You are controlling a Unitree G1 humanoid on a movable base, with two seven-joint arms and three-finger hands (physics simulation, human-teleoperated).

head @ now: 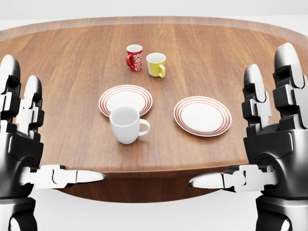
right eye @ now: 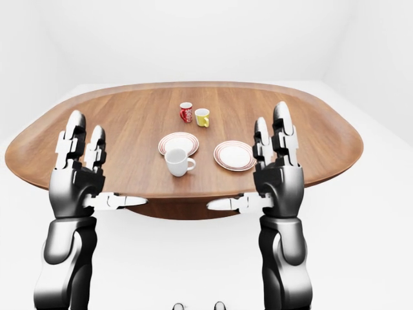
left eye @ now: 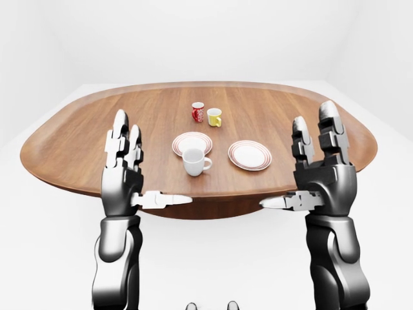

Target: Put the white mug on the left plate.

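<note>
The white mug (head: 126, 125) stands upright on the wooden table (head: 67, 72), handle to the right, just below the left plate (head: 126, 98) and overlapping its lower rim in the head view. The right plate (head: 202, 115), also red-rimmed, lies to its right. My left hand (head: 29, 144) is raised at the left, open and empty, fingers up and thumb pointing inward. My right hand (head: 269, 139) is raised at the right, open and empty in the same pose. Both hands are at the table's near edge, well apart from the mug.
A red patterned mug (head: 134, 57) and a yellow mug (head: 156, 64) stand side by side above the plates. The table's near edge (head: 154, 173) runs between my hands. White floor and walls surround the table.
</note>
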